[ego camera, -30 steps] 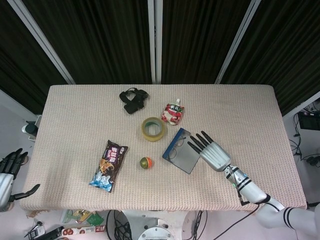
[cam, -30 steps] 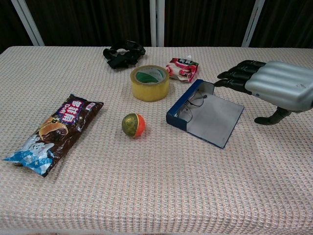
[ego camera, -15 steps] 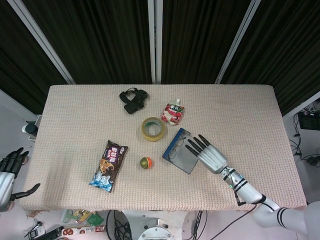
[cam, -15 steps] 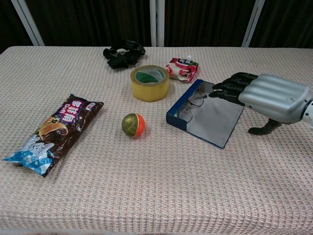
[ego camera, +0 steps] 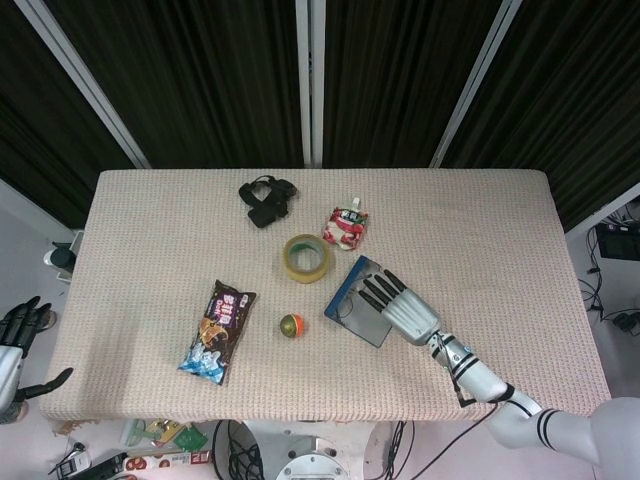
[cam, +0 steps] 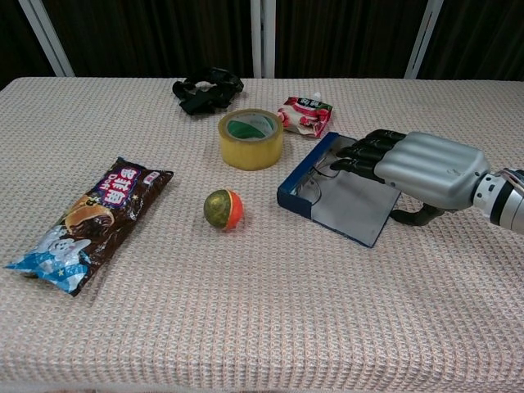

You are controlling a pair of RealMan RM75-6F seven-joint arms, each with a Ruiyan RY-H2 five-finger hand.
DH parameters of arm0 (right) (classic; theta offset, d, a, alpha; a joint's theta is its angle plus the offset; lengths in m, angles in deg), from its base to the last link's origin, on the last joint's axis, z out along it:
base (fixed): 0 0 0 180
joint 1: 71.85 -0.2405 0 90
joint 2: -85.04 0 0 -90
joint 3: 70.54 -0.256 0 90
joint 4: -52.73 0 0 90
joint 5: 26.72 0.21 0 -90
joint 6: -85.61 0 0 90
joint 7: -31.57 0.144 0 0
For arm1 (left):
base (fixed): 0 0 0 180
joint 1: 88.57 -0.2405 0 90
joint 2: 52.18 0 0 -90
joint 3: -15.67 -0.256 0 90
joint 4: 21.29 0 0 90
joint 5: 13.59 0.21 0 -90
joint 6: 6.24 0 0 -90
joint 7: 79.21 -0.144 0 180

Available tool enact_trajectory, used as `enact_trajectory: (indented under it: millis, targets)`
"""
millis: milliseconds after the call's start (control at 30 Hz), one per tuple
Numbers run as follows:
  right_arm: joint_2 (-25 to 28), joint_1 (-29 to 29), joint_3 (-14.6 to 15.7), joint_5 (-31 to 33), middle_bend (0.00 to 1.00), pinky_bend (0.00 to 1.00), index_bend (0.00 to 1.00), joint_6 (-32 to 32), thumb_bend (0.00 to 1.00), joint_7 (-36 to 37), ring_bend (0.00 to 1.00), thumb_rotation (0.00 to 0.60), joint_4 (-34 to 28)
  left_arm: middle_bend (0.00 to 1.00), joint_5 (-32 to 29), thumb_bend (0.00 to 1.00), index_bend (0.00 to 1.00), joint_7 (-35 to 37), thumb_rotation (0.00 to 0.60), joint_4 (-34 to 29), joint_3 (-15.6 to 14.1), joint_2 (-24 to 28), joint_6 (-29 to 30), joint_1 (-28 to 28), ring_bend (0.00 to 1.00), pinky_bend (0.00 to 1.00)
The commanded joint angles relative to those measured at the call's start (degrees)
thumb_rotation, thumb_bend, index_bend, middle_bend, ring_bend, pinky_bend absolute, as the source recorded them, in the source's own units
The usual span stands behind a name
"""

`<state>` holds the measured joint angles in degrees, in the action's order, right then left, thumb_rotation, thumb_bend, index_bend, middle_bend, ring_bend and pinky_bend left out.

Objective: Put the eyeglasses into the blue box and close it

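The blue box [cam: 304, 175] [ego camera: 343, 289] lies open on the cloth, its grey lid [cam: 355, 210] flat toward the near right. The eyeglasses [cam: 315, 177] lie inside the blue tray part. My right hand [cam: 413, 165] [ego camera: 398, 305] hovers flat over the lid, fingers [cam: 360, 154] stretched toward the tray and reaching near the glasses, with nothing held. Its thumb [cam: 413, 215] hangs down at the lid's right edge. My left hand [ego camera: 18, 345] rests off the table's left edge, fingers apart and empty.
A yellow tape roll [cam: 250, 137] stands just left of the box, a red pouch [cam: 304, 114] behind it. An orange-green ball [cam: 223, 209] lies near the box's left. A snack bag [cam: 88, 221] and a black strap bundle [cam: 206, 88] lie farther left.
My right hand has slid left and lower, from beside the box to over its lid, fingertips now near the glasses. The left hand has barely shifted.
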<state>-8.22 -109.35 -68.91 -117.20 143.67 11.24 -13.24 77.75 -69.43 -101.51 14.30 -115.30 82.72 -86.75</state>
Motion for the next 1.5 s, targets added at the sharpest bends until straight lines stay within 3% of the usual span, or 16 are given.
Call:
enact_trajectory:
  millis: [33,167,533,867,1000,1267,1500]
  targets:
    - [-0.5,-0.1,-0.1,0.1,0.00,0.00,0.00,-0.4,0.07,0.0,0.00,0.600,0.6,0.02,-0.1,0.15,0.03,0.3,0.453,0.3,0.0,-0.1,-0.1,0.0,0.06,0.19]
    - [-1.4,-0.1,-0.2,0.2,0.00,0.00,0.07,-0.6,0.09,0.3,0.00,0.600,1.5,0.02,-0.2,0.15,0.03,0.7,0.459,0.8,0.0,-0.3,-0.2,0.0,0.06,0.19]
    - [-6.1,0.7,-1.1,0.2,0.00,0.00,0.30,1.5,0.30,3.5,0.00,0.600,6.1,0.02,0.0,0.15,0.03,1.1,0.457,1.3,0.0,-0.6,0.0,-0.1,0.06,0.19]
    - [-9.6,0.7,-1.9,-2.7,0.00,0.00,0.63,7.5,0.35,9.4,0.00,0.600,11.5,0.02,0.0,0.15,0.03,1.1,0.457,1.3,-0.1,-0.7,-0.2,0.0,0.06,0.19]
    - [-10.0,0.8,-1.7,-3.3,0.00,0.00,0.70,8.4,0.36,10.2,0.00,0.600,12.8,0.02,0.0,0.15,0.03,1.2,0.456,1.5,-0.1,-0.9,-0.3,0.1,0.06,0.19]
    - [-8.5,2.2,-1.1,-4.5,0.00,0.00,0.82,11.9,0.42,11.3,0.00,0.600,12.2,0.02,0.1,0.15,0.03,1.4,0.456,1.5,-0.1,-0.8,0.1,0.0,0.06,0.19]
    - [-2.7,6.6,1.3,-5.8,0.00,0.00,0.91,17.2,0.43,11.2,0.00,0.600,7.2,0.02,0.3,0.15,0.03,1.5,0.454,1.5,-0.1,-0.6,0.3,-0.1,0.06,0.19]
